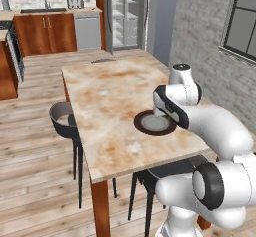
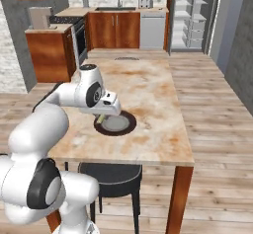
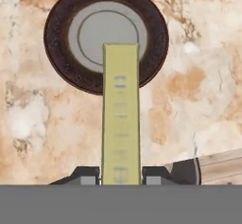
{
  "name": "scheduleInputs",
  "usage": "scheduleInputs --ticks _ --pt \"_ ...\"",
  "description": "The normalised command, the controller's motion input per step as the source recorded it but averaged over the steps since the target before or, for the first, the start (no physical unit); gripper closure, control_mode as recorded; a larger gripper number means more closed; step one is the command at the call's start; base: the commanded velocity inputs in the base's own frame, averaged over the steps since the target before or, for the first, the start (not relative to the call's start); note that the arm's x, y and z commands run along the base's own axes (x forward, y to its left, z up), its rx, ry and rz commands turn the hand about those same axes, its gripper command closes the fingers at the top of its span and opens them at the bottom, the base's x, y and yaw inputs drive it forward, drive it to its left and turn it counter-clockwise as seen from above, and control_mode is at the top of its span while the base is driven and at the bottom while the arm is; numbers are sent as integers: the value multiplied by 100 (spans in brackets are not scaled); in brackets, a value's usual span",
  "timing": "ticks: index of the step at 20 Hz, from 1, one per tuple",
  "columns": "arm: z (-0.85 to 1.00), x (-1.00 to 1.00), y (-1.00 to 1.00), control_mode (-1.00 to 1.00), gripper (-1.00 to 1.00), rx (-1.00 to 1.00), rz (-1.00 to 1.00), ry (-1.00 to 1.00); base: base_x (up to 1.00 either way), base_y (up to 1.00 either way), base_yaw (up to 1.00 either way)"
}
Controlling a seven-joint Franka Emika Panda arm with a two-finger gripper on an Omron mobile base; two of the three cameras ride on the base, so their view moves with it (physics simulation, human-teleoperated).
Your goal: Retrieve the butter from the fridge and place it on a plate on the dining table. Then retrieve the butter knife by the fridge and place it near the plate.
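My gripper (image 3: 121, 178) is shut on the butter (image 3: 121, 114), a pale-yellow stick that runs out from between the fingers (image 3: 87, 176). It hangs just above the near rim of the plate (image 3: 56, 43), which is brown-rimmed with a grey-green centre. The plate (image 1: 152, 123) lies on the marbled dining table (image 1: 105, 96), toward its near end. In the right base view the gripper (image 2: 101, 117) hovers at the left rim of the plate (image 2: 118, 124), the butter (image 2: 100, 118) peeking out below it. The fridge (image 1: 125, 16) stands open at the back. The butter knife is out of view.
A dark stool (image 1: 62, 118) stands at the table's left side and another (image 2: 111, 178) under its near edge. Kitchen cabinets and a dishwasher (image 1: 87, 31) line the back wall. A brick wall with a window (image 1: 240, 21) runs along the right.
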Motion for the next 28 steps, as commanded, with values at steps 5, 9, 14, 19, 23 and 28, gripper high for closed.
scheduleInputs --ticks 5,9,14,19,23,28 --pt "-28 98 -3 -100 100 0 -8 7 0 0 0" --pt "-26 88 16 -100 100 0 -13 3 0 0 0" --pt "-31 75 19 -100 100 3 -14 1 0 0 0" --pt "-36 20 7 -100 100 1 -14 0 0 0 0" --pt "-46 0 0 -100 100 0 -17 0 0 0 0" --pt "-46 -3 0 -100 100 0 -18 0 0 0 0"
